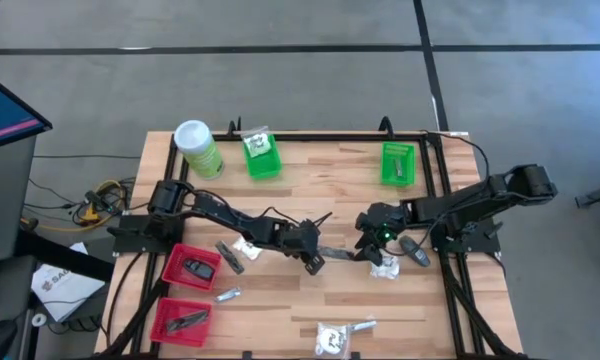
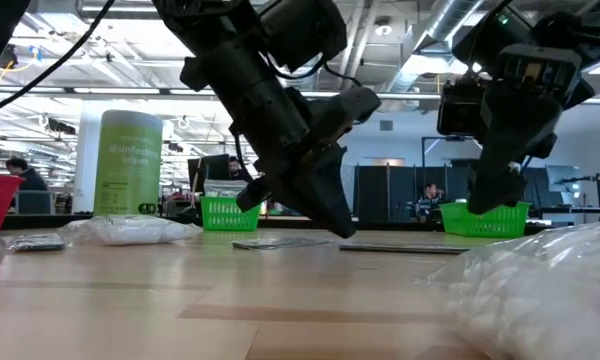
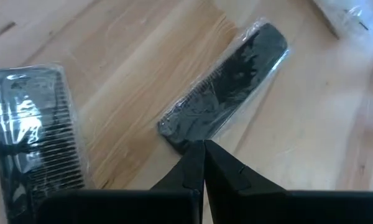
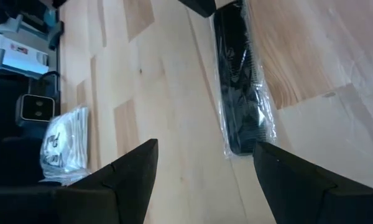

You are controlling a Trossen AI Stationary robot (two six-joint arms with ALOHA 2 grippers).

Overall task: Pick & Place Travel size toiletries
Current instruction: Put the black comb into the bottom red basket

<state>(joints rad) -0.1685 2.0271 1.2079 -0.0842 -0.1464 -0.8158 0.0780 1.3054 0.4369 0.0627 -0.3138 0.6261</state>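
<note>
Lettering on the tall light-green canister [image 2: 130,163] reads "disinfecting wipes" in the low view; no other writing on the table can be made out.

Taking the wrapped comb [image 1: 337,253] at the table's middle as the landmark, both arms reach in toward it from opposite sides. The left gripper [image 1: 315,262] sits at the comb's left end, its arm stretched low across the boards, and its fingers [image 3: 202,163] are pressed fully together; the tips touch the edge of the comb's clear wrapper, though whether any film is pinched between them cannot be told. The right gripper [image 1: 371,243] hangs over the comb's right end with its jaws spread wide and nothing between them; in the right wrist view the comb lies on the wood beyond the gap.

The comb is black, slim and sealed in shiny clear film. A second wrapped comb [image 3: 34,134] lies just left of it. White crinkly packets [image 1: 384,266] lie just right of the landmark, under the right gripper, and another white packet [image 1: 332,338] rests well in front of it near the table's front edge. Red baskets [image 1: 191,267] stand far to the comb's left, each holding a dark piece, and green baskets [image 1: 398,162] stand behind it.
</note>
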